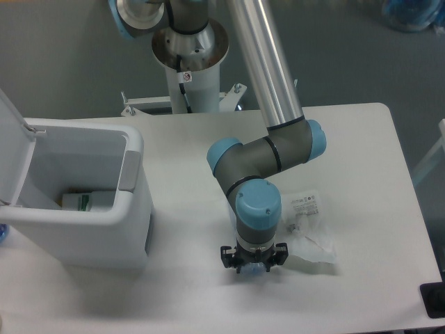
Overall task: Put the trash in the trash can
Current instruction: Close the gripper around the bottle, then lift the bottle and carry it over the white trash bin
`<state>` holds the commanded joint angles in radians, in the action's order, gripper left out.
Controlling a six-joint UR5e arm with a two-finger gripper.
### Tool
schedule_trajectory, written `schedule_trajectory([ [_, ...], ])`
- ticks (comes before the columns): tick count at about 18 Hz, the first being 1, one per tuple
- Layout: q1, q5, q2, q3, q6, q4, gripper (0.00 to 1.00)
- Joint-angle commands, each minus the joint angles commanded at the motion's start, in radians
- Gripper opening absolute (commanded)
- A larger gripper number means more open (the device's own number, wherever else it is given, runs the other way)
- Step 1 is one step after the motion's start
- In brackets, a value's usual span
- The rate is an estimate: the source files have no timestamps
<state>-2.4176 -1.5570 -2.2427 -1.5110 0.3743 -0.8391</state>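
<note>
One bag [310, 229] lies on surface [361, 167] right of centre, beside gripper [253, 266]; fingers in view, maybe on bottle, can't tell. Bin [83, 209] left, lid up.

Claw [253, 266] fingers visible under wrist — bottle barely visible.

tool [253, 267] low over table [188, 292] | plastic bag [311, 229] just right | trash can [76, 202] lid open, left
</note>
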Motion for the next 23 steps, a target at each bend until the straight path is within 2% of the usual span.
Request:
schedule_trajectory([
  [8, 0.000, -0.002, 0.015, 0.014, -0.002, 0.000, 0.67],
  [12, -0.002, 0.000, 0.069, 0.028, 0.011, 0.002, 0.67],
  [18, -0.009, 0.006, 0.098, 0.178, -0.011, 0.024, 0.67],
  [23, -0.037, 0.047, 0.202, 0.201, -0.084, 0.089, 0.67],
])
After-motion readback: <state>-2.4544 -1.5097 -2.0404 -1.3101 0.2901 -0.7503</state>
